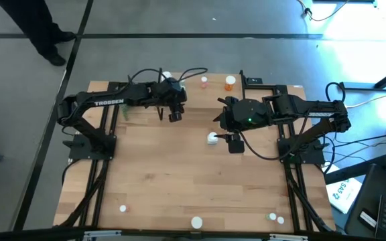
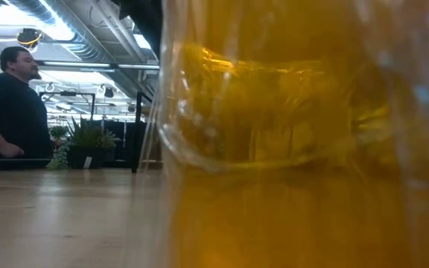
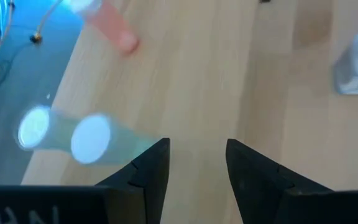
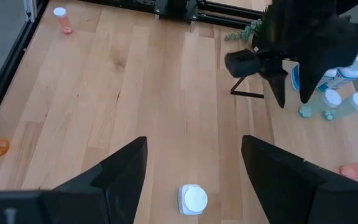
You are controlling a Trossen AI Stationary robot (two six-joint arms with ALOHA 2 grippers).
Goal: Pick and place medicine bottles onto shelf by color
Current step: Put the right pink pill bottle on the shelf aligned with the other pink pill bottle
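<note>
A white bottle [image 4: 194, 199] is seen upright near the middle of the tabletop [image 1: 179, 181], just ahead of the right gripper [image 4: 194, 165], whose jaws are spread wide around empty space. It is the nearer arm; the left gripper [image 3: 196, 158], jaws open, hovers nearer the far edge.

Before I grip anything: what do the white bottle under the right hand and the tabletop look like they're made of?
White bottle: looks like opaque matte plastic, with an even white cap and no glare, though I can't be sure. Tabletop: light wood planks with visible grain and seams and a smooth, low-sheen finish. The right hand hovers open above the bottle.
</note>
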